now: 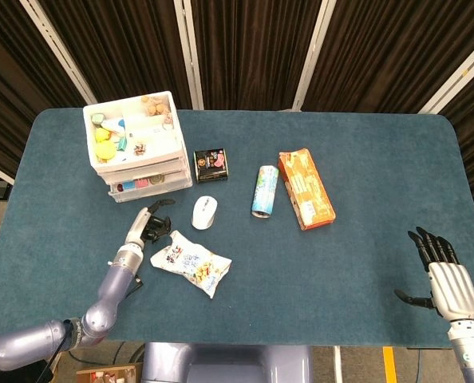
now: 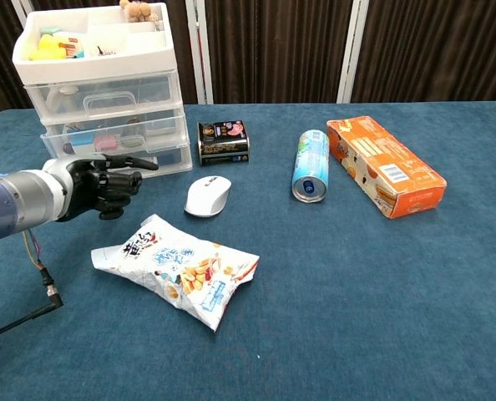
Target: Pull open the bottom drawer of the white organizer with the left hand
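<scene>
The white organizer (image 1: 132, 142) (image 2: 98, 79) stands at the table's far left, its top tray full of small items. Its middle drawer (image 1: 148, 192) (image 2: 152, 157) sticks out a little towards me, and in the head view pink and coloured items show inside it. My left hand (image 1: 146, 227) (image 2: 99, 185) hovers just in front of the drawer with its fingers curled in and one finger stretched towards the drawer front. It holds nothing. My right hand (image 1: 439, 273) hangs at the near right corner, fingers spread and empty, seen only in the head view.
A snack bag (image 1: 191, 267) (image 2: 177, 271) lies right beside my left hand. A white mouse (image 1: 204, 212) (image 2: 208, 195), a black tin (image 1: 211, 162) (image 2: 224, 141), a lying can (image 1: 264, 191) (image 2: 310, 165) and an orange box (image 1: 306, 189) (image 2: 386, 164) spread across the middle.
</scene>
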You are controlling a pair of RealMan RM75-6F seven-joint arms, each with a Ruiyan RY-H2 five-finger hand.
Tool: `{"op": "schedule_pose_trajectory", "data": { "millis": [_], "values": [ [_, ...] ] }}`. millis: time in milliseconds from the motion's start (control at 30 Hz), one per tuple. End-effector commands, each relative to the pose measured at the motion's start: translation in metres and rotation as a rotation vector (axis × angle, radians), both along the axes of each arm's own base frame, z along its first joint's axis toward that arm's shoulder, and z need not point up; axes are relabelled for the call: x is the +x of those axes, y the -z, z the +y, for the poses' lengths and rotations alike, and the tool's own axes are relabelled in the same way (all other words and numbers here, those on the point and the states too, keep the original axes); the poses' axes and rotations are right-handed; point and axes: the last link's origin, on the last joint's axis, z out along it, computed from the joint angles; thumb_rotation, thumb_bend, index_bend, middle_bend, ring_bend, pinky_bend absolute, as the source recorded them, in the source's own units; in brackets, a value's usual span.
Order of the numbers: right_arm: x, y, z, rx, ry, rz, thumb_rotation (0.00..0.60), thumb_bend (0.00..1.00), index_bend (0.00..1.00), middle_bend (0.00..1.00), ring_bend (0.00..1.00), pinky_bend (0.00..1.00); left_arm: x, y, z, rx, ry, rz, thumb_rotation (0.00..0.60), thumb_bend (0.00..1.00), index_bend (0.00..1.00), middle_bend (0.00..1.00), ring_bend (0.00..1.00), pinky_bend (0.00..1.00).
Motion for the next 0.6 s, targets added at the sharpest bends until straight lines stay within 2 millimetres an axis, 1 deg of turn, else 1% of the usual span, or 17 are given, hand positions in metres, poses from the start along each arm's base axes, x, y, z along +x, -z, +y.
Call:
{"op": "schedule_pose_trajectory", "data": {
  "millis": [33, 100, 233, 300, 400, 500, 600],
  "values": [
    [0.0, 0.0, 0.0, 0.0, 0.0, 0.0, 0.6, 0.13, 0.0, 0.0, 0.0, 0.05, -0.004, -0.005, -0.011, -0.001, 0.027, 0.016, 0.6, 0.68, 0.18, 0.98, 0.9, 0.88],
    [0.0, 0.0, 0.0, 0.0, 0.0, -0.001, 0.6, 0.13, 0.0, 0.0, 0.0, 0.05, -0.008, -0.009, -0.017, 0.008, 0.074, 0.079, 0.6, 0.67, 0.16, 0.98, 0.9, 0.88],
    [0.0, 0.0, 0.0, 0.0, -0.001, -0.001, 0.6, 0.13, 0.0, 0.0, 0.0, 0.05, -0.013, -0.021, -0.024, 0.091, 0.27, 0.365, 0.6, 0.67, 0.15, 0.98, 0.9, 0.88],
    [0.0, 0.0, 0.0, 0.001, -0.001, -0.001, 0.6, 0.13, 0.0, 0.0, 0.0, 0.05, -0.009, -0.029, -0.024, 0.159, 0.357, 0.49, 0.6, 0.67, 0.15, 0.99, 0.9, 0.89],
    [0.001, 0.001, 0.001, 0.002, -0.001, 0.0, 0.6, 0.13, 0.0, 0.0, 0.0, 0.05, -0.002, -0.039, -0.022, 0.232, 0.439, 0.634, 0.6, 0.67, 0.14, 0.99, 0.91, 0.89],
    [0.001, 0.001, 0.001, 0.002, -0.001, 0.001, 0.6, 0.13, 0.0, 0.0, 0.0, 0.05, 0.007, -0.046, -0.018, 0.262, 0.464, 0.712, 0.6, 0.67, 0.14, 0.99, 0.91, 0.89],
    [0.0, 0.001, 0.001, 0.002, 0.0, 0.001, 0.6, 0.13, 0.0, 0.0, 0.0, 0.05, 0.013, -0.054, -0.012, 0.262, 0.452, 0.751, 0.6, 0.67, 0.14, 1.0, 0.91, 0.89]
  ]
}}
